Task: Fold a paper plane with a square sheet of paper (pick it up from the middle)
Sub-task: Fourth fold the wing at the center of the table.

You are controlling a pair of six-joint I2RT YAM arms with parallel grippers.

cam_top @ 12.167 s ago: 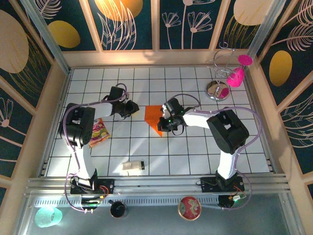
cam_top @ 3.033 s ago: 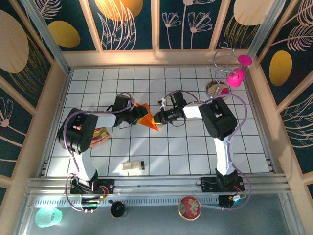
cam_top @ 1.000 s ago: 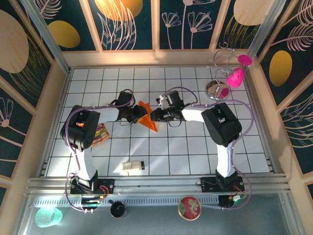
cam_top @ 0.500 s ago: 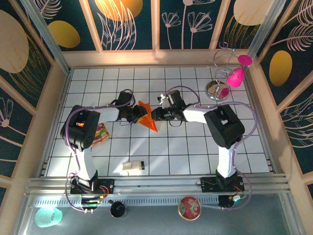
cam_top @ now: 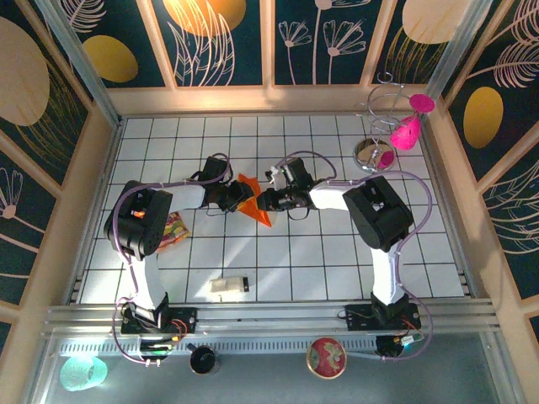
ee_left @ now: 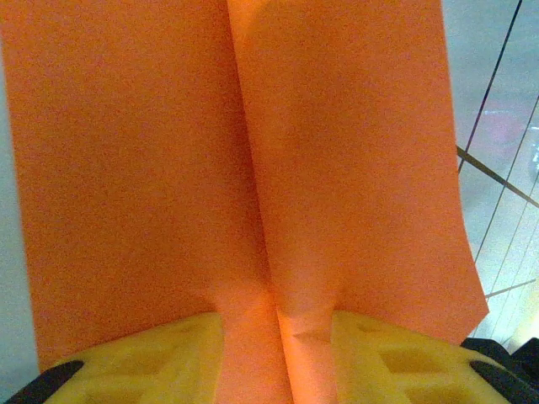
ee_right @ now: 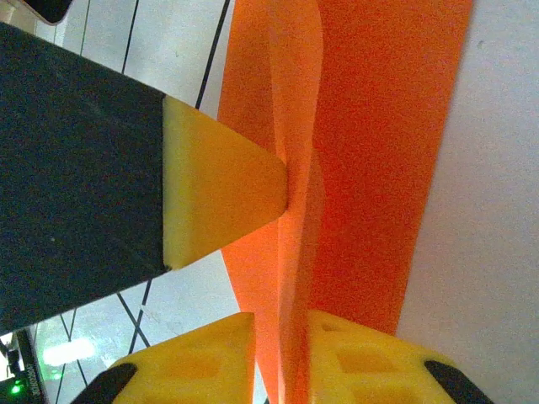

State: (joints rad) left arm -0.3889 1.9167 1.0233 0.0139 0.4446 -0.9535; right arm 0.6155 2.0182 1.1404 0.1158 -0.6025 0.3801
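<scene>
**Both grippers work on the folded orange sheet at mid-table**

In the left wrist view, the left gripper has its yellow fingers apart on either side of a raised centre crease of the folded orange sheet. The paper spreads away from the crease in two flat panels.

In the right wrist view, the right gripper is closing on a standing ridge of the same sheet between its yellow pads. A yellow-tipped black finger of the left gripper touches that ridge from the side.

From above, the two grippers meet tip to tip, left gripper and right gripper. The sheet between them tapers to a point toward the near right, over the white tiled table. A crinkled multicoloured wrapper lies well to the left. A small beige block sits nearer the arm bases.
</scene>
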